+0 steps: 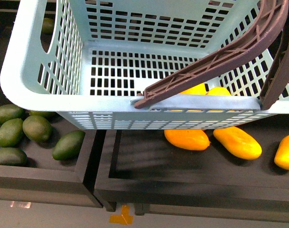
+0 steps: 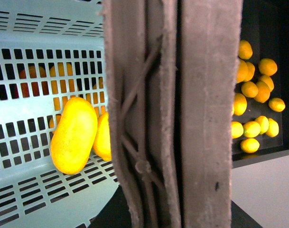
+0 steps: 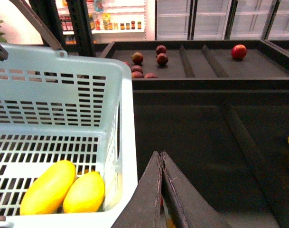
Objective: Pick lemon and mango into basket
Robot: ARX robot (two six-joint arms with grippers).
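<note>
Mango (image 3: 48, 187) and lemon (image 3: 85, 192) lie side by side in the basket (image 3: 127, 142), so the right gripper (image 3: 159, 159) apparently idles outside, jaws closed and empty; the left gripper is partly seen, its jaws' state untellable.

Of the robot's body you can see the right gripper (image 3: 160, 153) best, in the right wrist view. Its two fingers (image 3: 143, 202) are matte charcoal, close to black, with a faint grey sheen where the light catches their upper faces. Each is a long flat wedge, broad where it enters the picture and narrowing evenly to a slim, blunt tip. Their inner edges run straight. You can trace a thin, paler line along each edge, with a dark hairline seam between the two. The faces look plain and smooth. Low in the seam a small reddish-orange speck shows; you cannot tell what it is.
</note>
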